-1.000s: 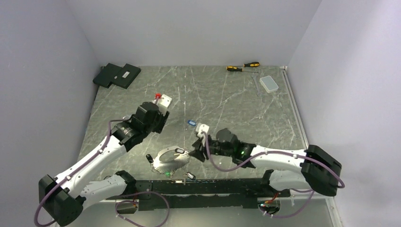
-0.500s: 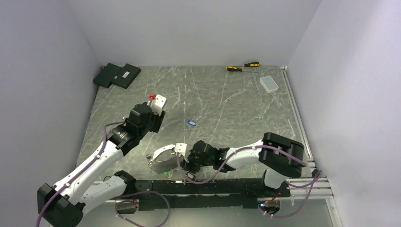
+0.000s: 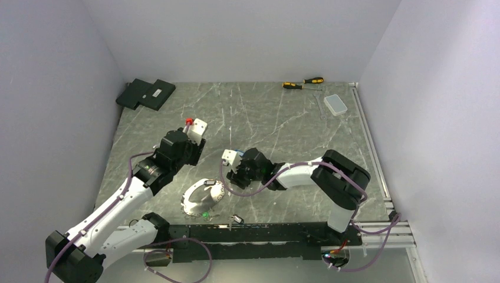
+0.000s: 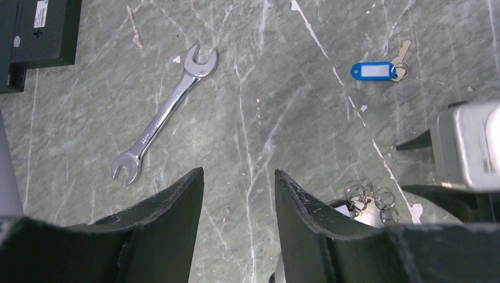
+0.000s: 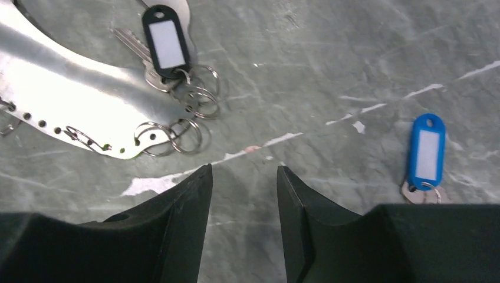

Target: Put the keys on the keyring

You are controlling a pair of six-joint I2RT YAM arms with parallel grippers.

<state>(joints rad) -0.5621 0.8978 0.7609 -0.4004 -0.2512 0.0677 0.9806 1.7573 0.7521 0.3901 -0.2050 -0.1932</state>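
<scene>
The blue key (image 5: 426, 150) lies flat on the marble, just behind my right gripper (image 5: 243, 167), which hovers open over bare table. The keyring (image 5: 59, 112) is a curved silvery plate with holes and several split rings (image 5: 177, 132); a black-tagged key (image 5: 167, 42) rests on it. From above, the keyring (image 3: 203, 197) sits near the front edge and the green key (image 3: 204, 216) just in front of it. My right gripper (image 3: 234, 168) is behind the keyring. My left gripper (image 4: 237, 172) is open and empty, left of the blue key (image 4: 372, 71).
A silver wrench (image 4: 162, 115) lies ahead of the left gripper, with black boxes (image 3: 145, 93) at the back left. Yellow-and-black screwdrivers (image 3: 303, 83) and a clear box (image 3: 336, 104) sit at the back right. A metal rail (image 3: 265, 227) runs along the front edge.
My right gripper dipped to the keyring near the front edge, then pulled back toward the blue key. The keyring shifted. The left arm drew back slightly.
</scene>
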